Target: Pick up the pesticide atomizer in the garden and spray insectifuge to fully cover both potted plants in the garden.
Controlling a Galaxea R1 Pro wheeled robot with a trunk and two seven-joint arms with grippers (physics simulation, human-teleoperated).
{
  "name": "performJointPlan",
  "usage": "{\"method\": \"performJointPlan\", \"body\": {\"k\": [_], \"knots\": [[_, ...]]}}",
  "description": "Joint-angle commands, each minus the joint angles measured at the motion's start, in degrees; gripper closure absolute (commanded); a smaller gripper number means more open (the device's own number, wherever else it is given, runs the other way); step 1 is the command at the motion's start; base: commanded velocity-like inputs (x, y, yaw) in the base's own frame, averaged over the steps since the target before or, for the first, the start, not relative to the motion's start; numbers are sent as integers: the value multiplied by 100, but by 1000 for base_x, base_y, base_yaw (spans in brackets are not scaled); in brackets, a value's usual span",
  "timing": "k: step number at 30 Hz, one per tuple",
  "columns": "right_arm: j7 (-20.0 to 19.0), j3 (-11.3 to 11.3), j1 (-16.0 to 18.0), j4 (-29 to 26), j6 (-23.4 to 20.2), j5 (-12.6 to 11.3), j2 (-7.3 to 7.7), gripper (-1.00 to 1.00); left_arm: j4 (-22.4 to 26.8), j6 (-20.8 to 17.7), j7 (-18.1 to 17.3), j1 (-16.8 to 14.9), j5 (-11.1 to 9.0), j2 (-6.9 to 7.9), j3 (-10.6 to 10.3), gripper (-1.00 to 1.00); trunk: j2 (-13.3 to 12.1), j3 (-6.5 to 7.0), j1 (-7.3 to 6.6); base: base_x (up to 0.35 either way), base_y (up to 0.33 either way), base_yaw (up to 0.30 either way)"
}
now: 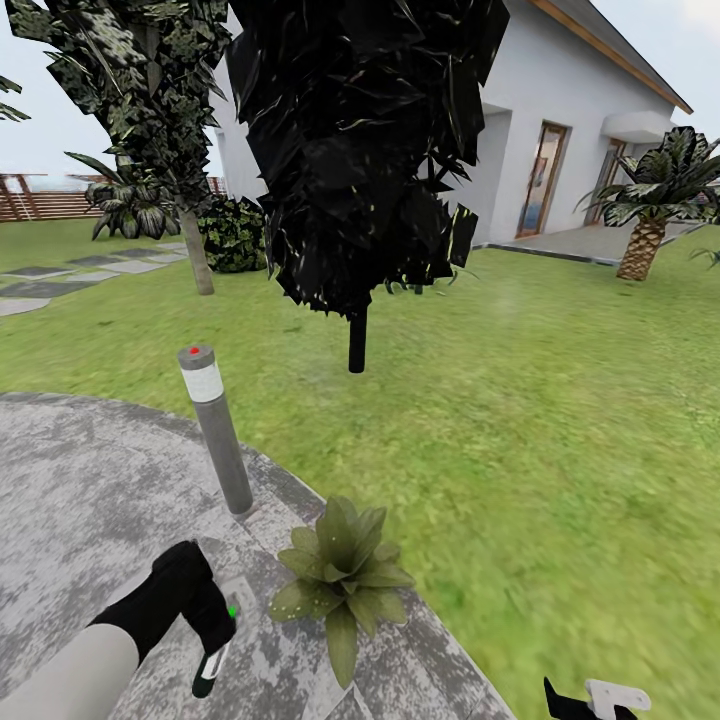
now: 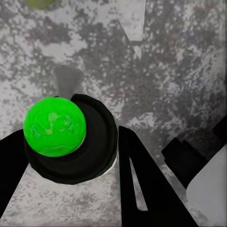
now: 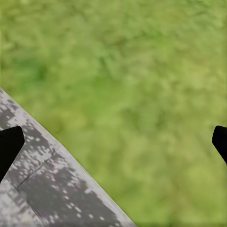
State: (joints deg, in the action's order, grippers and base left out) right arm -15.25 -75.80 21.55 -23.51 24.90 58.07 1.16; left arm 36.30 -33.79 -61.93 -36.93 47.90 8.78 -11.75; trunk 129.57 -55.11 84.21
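One potted plant [image 1: 345, 575], a low rosette of broad pointed green leaves, sits on the rim of the grey paved patio [image 1: 90, 500]. Just left of it, my left gripper [image 1: 215, 625] is shut on the pesticide atomizer [image 1: 211, 668], a slim dark bottle with a white label that hangs down from the fingers. In the left wrist view the atomizer [image 2: 71, 146] appears end-on as a dark round body with a bright green blob on it, held between the black fingers [image 2: 146, 189] above the paving. My right gripper [image 1: 592, 700] is low over the lawn, open and empty [image 3: 114, 142].
A grey bollard lamp [image 1: 216, 430] stands at the patio rim behind the plant. A dark-leaved tree [image 1: 357, 340] rises from the lawn [image 1: 560, 420] ahead. A white house [image 1: 560, 130], a palm [image 1: 645, 240], stepping stones [image 1: 60, 275] and a brown fence [image 1: 40, 200] lie farther off.
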Motion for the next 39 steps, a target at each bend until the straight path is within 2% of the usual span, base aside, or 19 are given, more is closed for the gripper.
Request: {"method": "performJointPlan", "body": {"k": [1, 5, 13, 32, 35, 37, 39], "knots": [[-48, -49, 8, -5, 24, 20, -1, -100, 1, -22, -42, 28, 16, 16, -24, 100, 2, -5, -1, 0, 0, 0], [-48, -49, 8, -5, 24, 20, -5, -100, 4, 14, -43, 138, 44, 44, -3, 100, 2, -5, -1, 0, 0, 0], [-48, -49, 8, -5, 24, 20, -2, -100, 72, -48, -41, 43, 44, 40, 29, 100, 2, -5, -1, 0, 0, 0], [-48, -49, 8, -5, 24, 20, -3, -100, 70, -43, 81, 107, 51, 44, 0, 100, 2, -5, -1, 35, 29, 0], [-48, -49, 8, -5, 24, 20, -6, -100, 20, -40, 370, 122, 226, 57, 9, 100, 2, -5, -1, 0, 0, 0], [-48, -49, 8, -5, 24, 20, -6, -100, 63, -48, 441, 90, 325, 52, 47, 100, 2, -5, -1, 0, 0, 0], [-48, -49, 8, -5, 24, 20, -4, -100, 125, -62, 446, -79, 350, -23, 60, 100, 2, -5, -1, 0, 0, 0]]}}
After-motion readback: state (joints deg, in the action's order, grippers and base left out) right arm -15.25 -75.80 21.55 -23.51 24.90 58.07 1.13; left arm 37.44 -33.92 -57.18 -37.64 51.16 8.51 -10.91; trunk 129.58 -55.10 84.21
